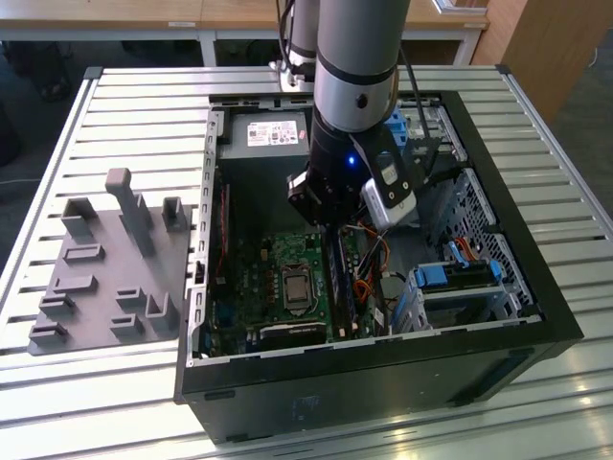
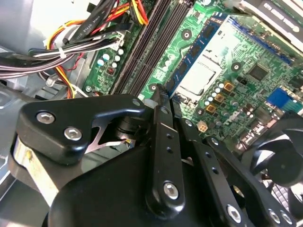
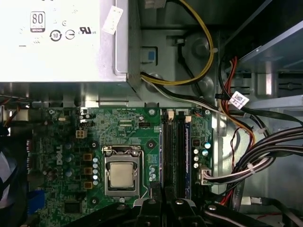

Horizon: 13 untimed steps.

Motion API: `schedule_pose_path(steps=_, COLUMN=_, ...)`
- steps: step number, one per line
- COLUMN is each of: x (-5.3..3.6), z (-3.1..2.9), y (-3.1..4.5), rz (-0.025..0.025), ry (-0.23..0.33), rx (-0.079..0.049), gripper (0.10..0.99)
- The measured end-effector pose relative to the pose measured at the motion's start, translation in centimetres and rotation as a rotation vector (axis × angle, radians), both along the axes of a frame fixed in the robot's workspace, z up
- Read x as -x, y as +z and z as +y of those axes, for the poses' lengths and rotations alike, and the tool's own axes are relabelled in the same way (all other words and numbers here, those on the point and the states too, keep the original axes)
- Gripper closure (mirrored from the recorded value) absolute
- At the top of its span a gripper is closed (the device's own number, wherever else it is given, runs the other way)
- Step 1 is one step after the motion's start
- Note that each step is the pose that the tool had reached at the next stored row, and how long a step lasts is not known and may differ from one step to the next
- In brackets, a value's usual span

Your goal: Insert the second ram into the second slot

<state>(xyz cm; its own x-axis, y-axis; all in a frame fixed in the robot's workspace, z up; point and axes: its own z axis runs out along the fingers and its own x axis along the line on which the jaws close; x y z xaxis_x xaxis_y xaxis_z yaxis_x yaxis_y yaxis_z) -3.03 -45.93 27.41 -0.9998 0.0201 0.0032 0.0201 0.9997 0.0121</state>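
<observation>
Nearest to us in the second wrist view is the gripper (image 2: pixel 161 97), black and bulky, its fingertips drawn together with no gap showing. Whether they nip anything thin, we cannot tell.

In the exterior view the arm reaches down into the open computer case (image 1: pixel 383 383), which lies on the slatted table (image 1: pixel 115 105). A grey fixture plate (image 1: pixel 105 268) sits well apart on the exterior view's left.

Inside the case lies the green motherboard (image 3: pixel 123 127), with the black slots (image 3: pixel 171 151) just beside the processor (image 3: pixel 122 175).

A blue stick with dark chips, which we take for the second ram (image 2: pixel 195 47), starts right at the fingertips. It runs straight away from them, its long axis parallel to the slots, on their processor side. We judge it still above the slot bank.
</observation>
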Motion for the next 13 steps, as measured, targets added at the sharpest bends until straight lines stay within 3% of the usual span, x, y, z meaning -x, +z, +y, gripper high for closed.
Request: schedule_pose_path(steps=13, x=-0.64, z=-0.01, y=-0.99, rz=0.0, ry=0.0, rx=0.001, gripper=0.949)
